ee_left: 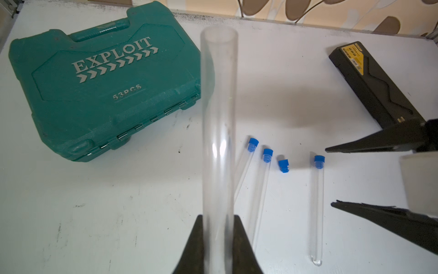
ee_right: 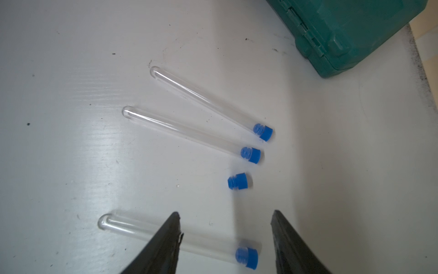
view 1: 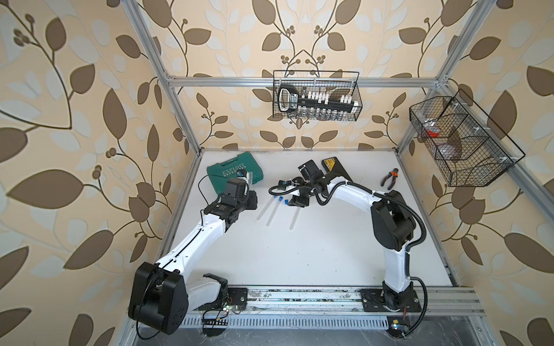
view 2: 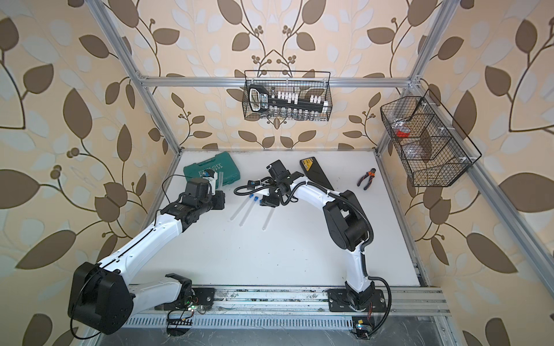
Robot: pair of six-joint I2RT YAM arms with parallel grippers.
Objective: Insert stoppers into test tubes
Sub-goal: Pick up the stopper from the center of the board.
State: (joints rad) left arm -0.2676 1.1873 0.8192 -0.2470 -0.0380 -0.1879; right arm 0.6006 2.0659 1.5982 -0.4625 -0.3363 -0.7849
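My left gripper (ee_left: 218, 220) is shut on a clear test tube (ee_left: 219, 142) whose open mouth carries no stopper; it stands over the green case in both top views (view 1: 251, 179) (view 2: 221, 178). Three test tubes (ee_right: 203, 99) (ee_right: 184, 131) (ee_right: 206, 239) lie on the white table, each with a blue stopper (ee_right: 246, 257) in its mouth. One loose blue stopper (ee_right: 237, 181) (ee_left: 283, 165) (view 1: 286, 202) lies between them. My right gripper (ee_right: 225, 214) (view 1: 295, 200) hovers open just above the stoppered end of the nearest tube, with nothing between its fingers.
A green tool case (view 1: 236, 173) (ee_left: 106, 83) sits at the back left of the table (view 1: 299, 263). A black case (view 1: 334, 169) lies behind the right arm and pliers (view 1: 389, 178) at the back right. Wire baskets (view 1: 316, 96) (view 1: 461, 140) hang on the walls.
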